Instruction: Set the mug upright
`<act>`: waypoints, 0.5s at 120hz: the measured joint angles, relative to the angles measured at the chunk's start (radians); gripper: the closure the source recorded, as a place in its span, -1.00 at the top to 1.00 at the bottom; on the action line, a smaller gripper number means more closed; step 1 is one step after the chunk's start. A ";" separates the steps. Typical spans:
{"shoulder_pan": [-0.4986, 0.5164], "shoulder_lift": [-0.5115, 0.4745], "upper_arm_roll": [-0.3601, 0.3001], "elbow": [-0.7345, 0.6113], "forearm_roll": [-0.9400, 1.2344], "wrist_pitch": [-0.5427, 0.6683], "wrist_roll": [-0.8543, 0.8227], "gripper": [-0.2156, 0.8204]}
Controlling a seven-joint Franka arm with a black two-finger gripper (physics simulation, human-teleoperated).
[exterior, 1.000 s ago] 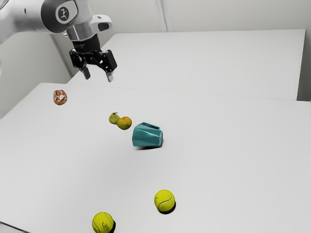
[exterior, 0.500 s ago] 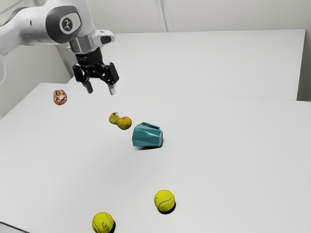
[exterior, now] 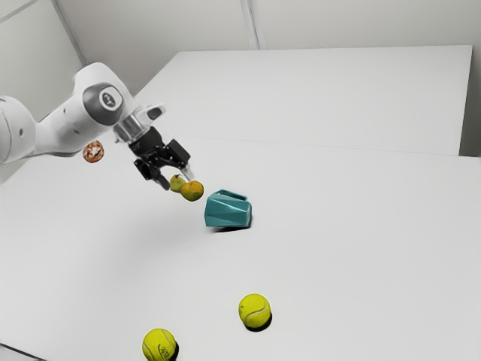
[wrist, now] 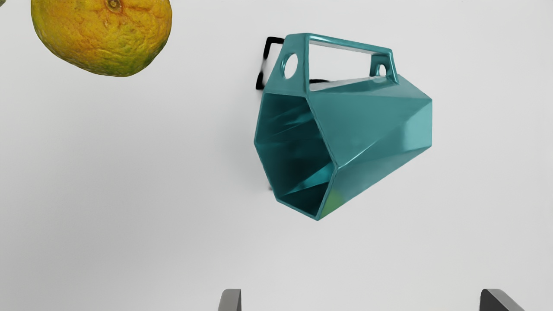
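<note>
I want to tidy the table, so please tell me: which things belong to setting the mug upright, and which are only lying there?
For the job:
teal mug
gripper

Lying about:
orange fruit
green fruit
two tennis balls
brown lump

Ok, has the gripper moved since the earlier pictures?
Yes. The gripper has come lower and farther toward the exterior view's right, nearer to the mug, which lies where it did before.

Mug (wrist: 371,121): glossy, smooth, faceted, plastic- or ceramic-looking. Mandarin (wrist: 103,34) had rough, dimpled peel. Tennis balls (exterior: 255,310) looked fuzzy, matt. Tabletop (exterior: 338,248) was smooth, matt. Arm shell (exterior: 68,128) looked like smooth, glossy plastic.
</note>
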 joint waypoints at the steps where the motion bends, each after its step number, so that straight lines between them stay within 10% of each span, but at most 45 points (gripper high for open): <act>1: 0.001 0.005 0.000 -0.002 -0.010 0.005 0.010 0.58; 60: 0.030 0.198 -0.008 -0.009 -0.347 0.102 0.452 0.58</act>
